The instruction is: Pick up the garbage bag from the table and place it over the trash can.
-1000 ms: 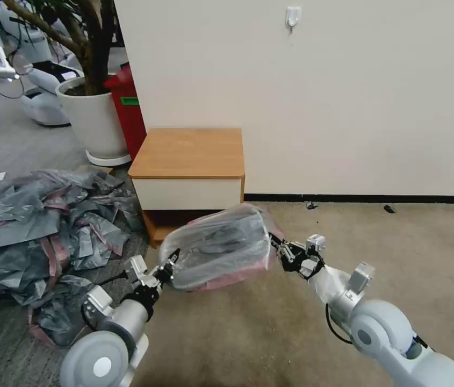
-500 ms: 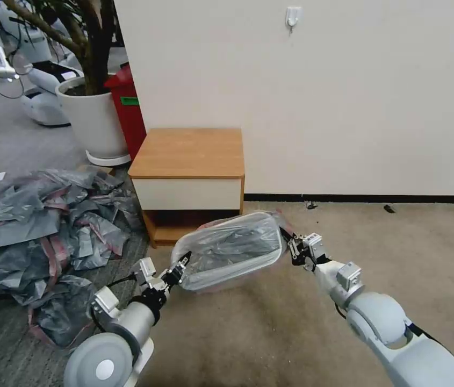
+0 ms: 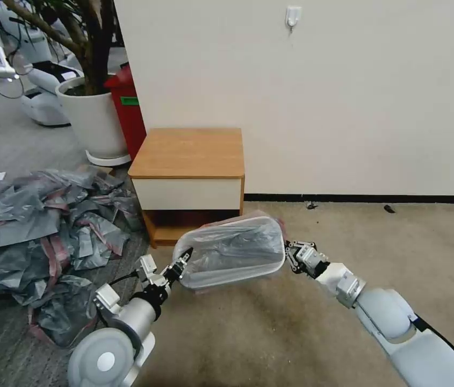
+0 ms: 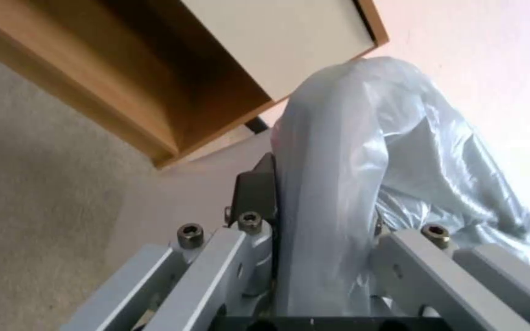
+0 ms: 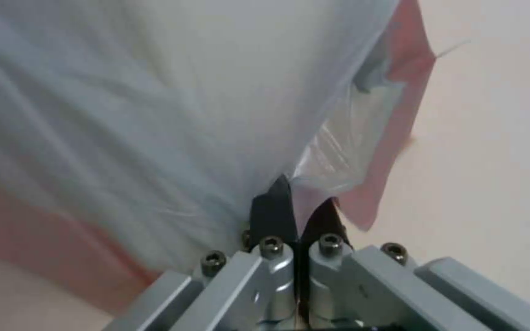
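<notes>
The garbage bag (image 3: pixel 235 250) sits stretched over the trash can (image 3: pixel 237 271) at the frame's centre, just below the table (image 3: pixel 189 153). You have the left gripper (image 3: pixel 182 259) pinching its lower-left rim and the right gripper (image 3: pixel 289 252) pressed together on its right edge, pink band (image 5: pixel 400 119) beside the fingers (image 5: pixel 272 209).

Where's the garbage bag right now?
In the head view the garbage bag is stretched over the trash can above the carpet just in front of the table, held between the left hand and the right hand.
</notes>
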You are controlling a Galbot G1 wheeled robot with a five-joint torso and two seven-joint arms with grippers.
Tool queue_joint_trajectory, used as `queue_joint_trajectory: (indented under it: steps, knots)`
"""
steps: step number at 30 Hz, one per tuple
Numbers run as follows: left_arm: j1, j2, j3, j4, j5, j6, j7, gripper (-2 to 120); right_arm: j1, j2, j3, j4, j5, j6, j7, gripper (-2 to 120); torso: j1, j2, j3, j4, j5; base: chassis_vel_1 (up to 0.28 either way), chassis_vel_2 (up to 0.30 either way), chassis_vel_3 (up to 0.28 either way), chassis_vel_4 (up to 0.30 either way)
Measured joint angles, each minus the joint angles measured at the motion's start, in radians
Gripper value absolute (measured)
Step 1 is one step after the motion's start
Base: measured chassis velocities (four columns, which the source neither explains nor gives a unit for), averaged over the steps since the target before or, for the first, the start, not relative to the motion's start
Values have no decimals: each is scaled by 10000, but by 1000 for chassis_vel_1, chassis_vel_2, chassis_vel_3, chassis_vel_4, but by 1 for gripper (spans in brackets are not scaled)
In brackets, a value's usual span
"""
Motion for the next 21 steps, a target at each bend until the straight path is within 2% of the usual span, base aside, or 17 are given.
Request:
queue_joint_trajectory:
  steps: [3, 4, 8, 11, 13, 16, 21]
  knots:
    - [17, -31, 102, 58, 126, 1, 35, 9, 208, 123, -12, 58, -675, 86, 893, 0, 0, 0, 0, 0, 0, 0, 0, 0, 0]
    - [17, -31, 102, 58, 126, 1, 35, 9, 208, 123, -12, 58, -675, 86, 893, 0, 0, 0, 0, 0, 0, 0, 0, 0, 0]
    - [41, -63, 134, 42, 149, 1, 40, 7, 444, 200, 35, -5, -2426, 621, 1432, 0, 0, 0, 0, 2, -2, 0, 0, 0, 0]
    - [62, -81, 147, 11, 168, 2, 40, 7, 454, 263, 36, -80, -3096, 641, 1479, 0, 0, 0, 0, 1, 0, 0, 0, 0, 0]
    - [79, -97, 154, -3, 187, 3, 39, 7, 430, 307, 78, -88, -3576, 640, 1367, 0, -1, 0, 0, 1, 0, 0, 0, 0, 0]
    - [85, -126, 163, -63, 221, 6, 40, 7, 378, 375, 357, 69, -4889, 639, 555, 0, 0, 0, 0, 0, -2, 0, 0, 0, 0]
    - [63, -140, 157, -105, 226, 6, 40, 7, 437, 404, 539, 145, -5712, 847, 64, 0, -1, 1, 0, 1, -1, 0, 0, 0, 0]
